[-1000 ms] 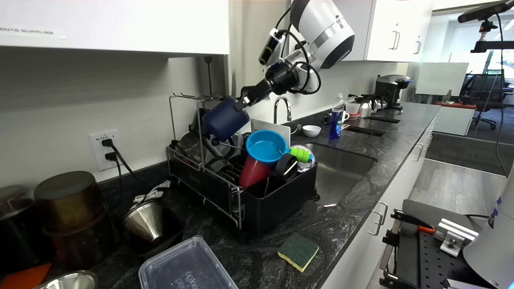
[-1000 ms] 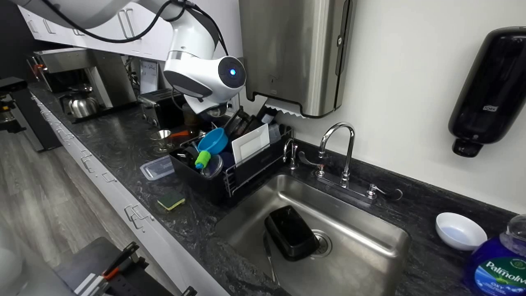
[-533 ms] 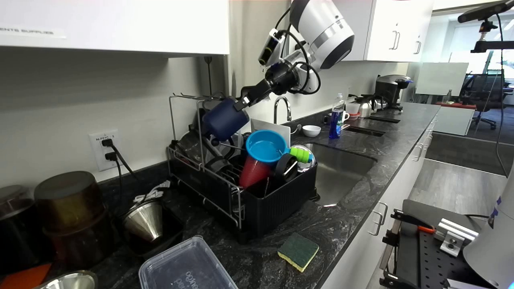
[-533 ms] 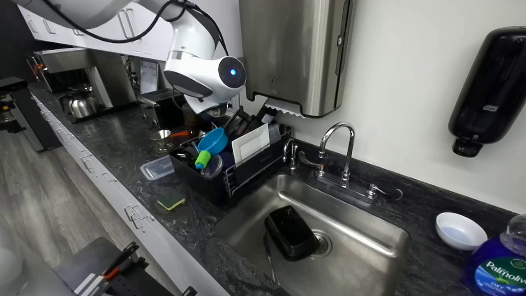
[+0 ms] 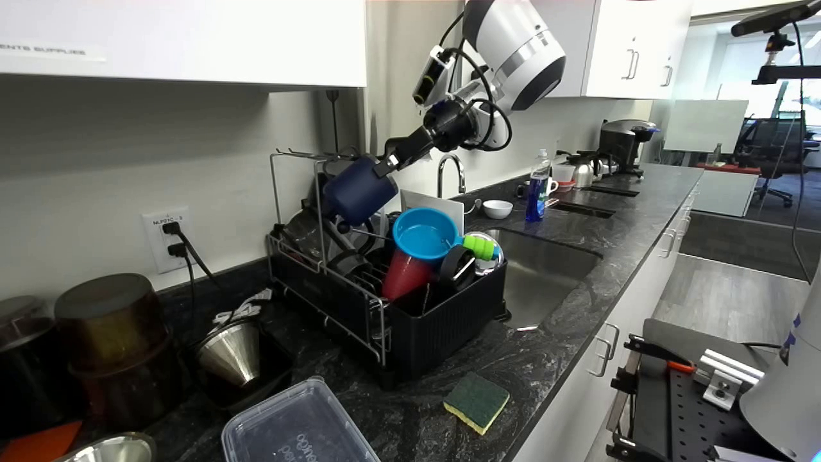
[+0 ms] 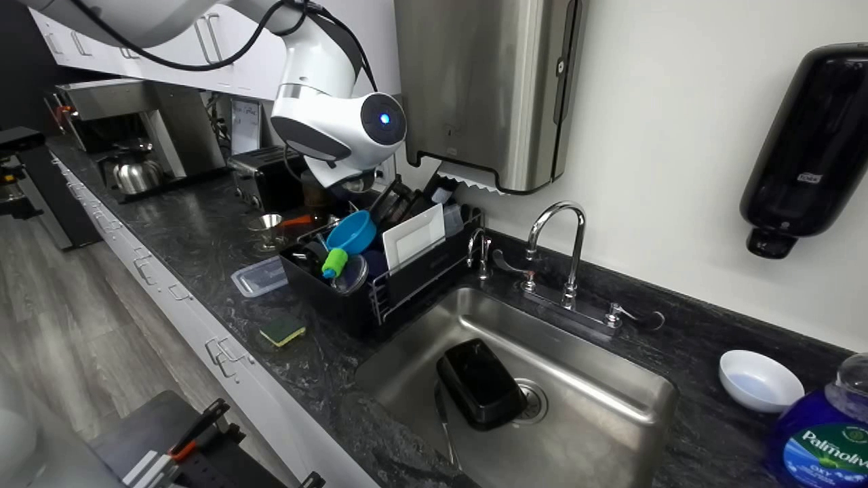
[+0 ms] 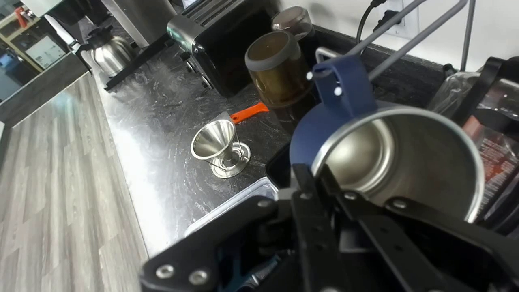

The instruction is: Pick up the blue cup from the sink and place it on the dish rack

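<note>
Pinches one navy-blue mug (image 5: 360, 192) in one claw (image 7: 314, 172), over the dish rack (image 5: 452, 324), left. In the rack: one light-blue bowl (image 5: 423, 234), one red cup (image 5: 405, 276). In the sink (image 6: 569, 440), right: one black dish (image 6: 478, 383).

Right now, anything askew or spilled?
Mildly: the blue cup is tilted, pinched by its rim in the gripper over the dish rack. In that rack, the light-blue bowl sits tipped, apparently perched on the red cup, so it looks precarious. No spill visible.
</note>
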